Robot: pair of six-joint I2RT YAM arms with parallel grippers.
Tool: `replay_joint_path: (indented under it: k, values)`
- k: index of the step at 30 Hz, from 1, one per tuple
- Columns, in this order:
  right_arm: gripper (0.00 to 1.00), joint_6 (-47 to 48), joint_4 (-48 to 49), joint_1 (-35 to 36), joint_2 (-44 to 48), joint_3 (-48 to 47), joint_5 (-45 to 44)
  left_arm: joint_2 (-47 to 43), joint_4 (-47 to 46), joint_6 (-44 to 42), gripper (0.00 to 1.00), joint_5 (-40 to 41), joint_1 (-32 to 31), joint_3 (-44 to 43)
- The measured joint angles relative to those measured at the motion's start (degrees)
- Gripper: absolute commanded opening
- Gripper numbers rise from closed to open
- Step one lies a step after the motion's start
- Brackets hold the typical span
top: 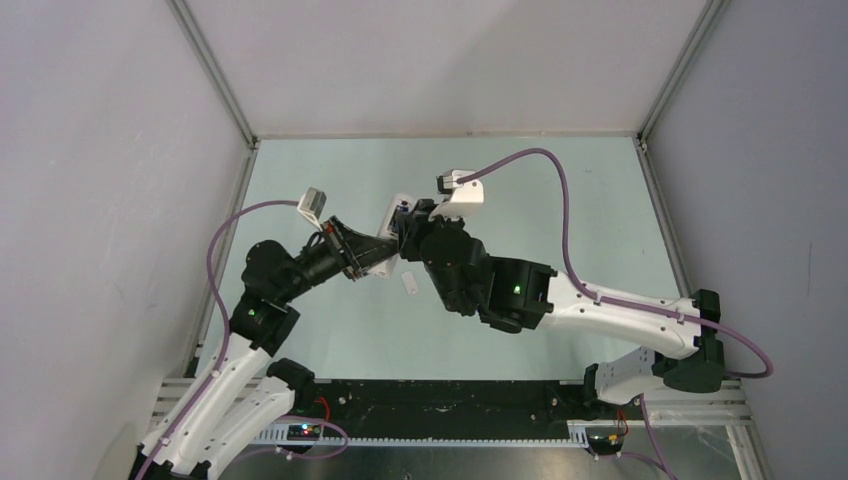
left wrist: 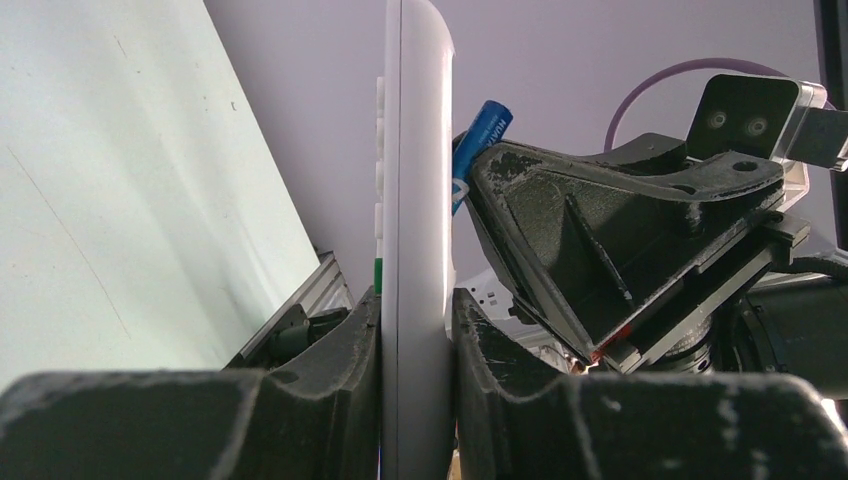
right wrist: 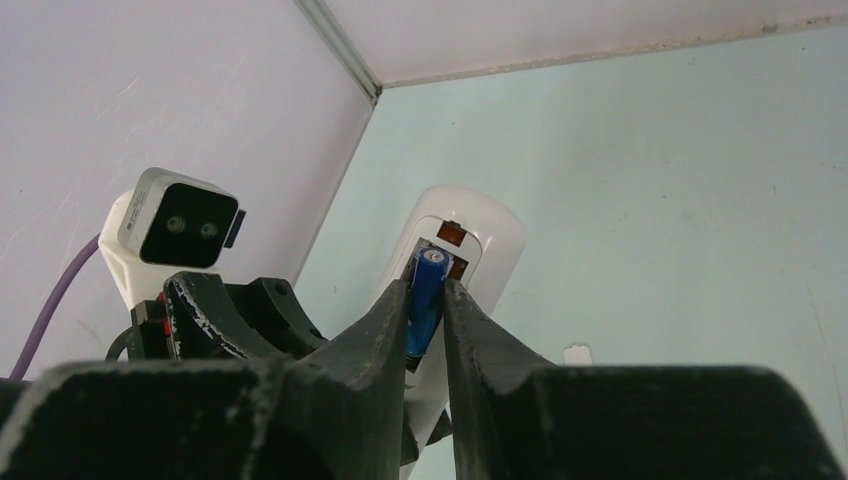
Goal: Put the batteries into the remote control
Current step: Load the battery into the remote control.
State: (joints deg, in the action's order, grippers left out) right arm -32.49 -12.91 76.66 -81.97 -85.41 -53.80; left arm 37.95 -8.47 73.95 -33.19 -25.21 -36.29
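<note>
Though slim, cylindrical battery (right wrist: 428,290); flat remote (left wrist: 415,200)

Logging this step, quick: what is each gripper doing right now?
Left gripper: closed on the remote control.
Right gripper: closed on the blue battery.

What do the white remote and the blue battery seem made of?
Remote control: probably moulded plastic, smooth and slightly glossy, with a soft sheen along its edge. Blue battery: likely metal under a shiny printed wrap; white lettering shows on it.
</note>
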Motion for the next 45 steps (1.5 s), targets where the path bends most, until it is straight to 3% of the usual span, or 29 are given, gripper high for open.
replay_joint_path:
  k: [8,12,15,20,23,28,32,35,39,45]
  values:
    - [0.32,0.1,-3.1,0.0,0.0,-1.3,-0.2,-0.2,-0.6,0.0,0.0,0.7,0.0,0.0]
    - [0.45,0.2,-3.4,0.0,0.0,-1.3,-0.1,-0.2,-0.7,0.0,0.0,1.0,0.0,0.0]
    - [0.63,0.5,-3.4,0.0,0.4,-1.3,0.3,-0.2,-0.9,0.0,0.0,1.0,0.0,0.0]
    - [0.73,0.7,-3.1,-0.4,3.1,-1.3,3.8,-0.2,-0.9,-0.3,0.0,1.1,0.0,0.0]
    - [0.73,-0.8,-3.3,-1.7,5.6,-1.3,7.2,-0.2,-0.9,-0.4,0.0,1.0,0.0,0.0]
    - [0.53,-4.1,-3.5,-7.8,9.7,-0.4,14.0,-0.2,-0.9,-0.5,0.0,1.0,0.0,0.0]
    - [0.45,-1.7,-2.4,-12.6,10.5,1.1,21.6,-0.2,-0.9,-0.4,0.0,1.0,0.0,0.0]
    - [0.44,2.6,-2.4,-16.0,9.4,0.9,30.7,-0.2,-1.5,-0.4,0.0,1.0,0.0,0.6]
    - [0.54,10.7,-6.9,-17.9,5.1,-3.4,38.6,0.0,-1.6,-0.1,0.0,0.9,0.0,1.9]
    - [0.56,20.3,-15.6,-16.0,0.2,-10.3,40.3,0.2,-1.4,1.2,0.0,0.0,0.0,2.8]
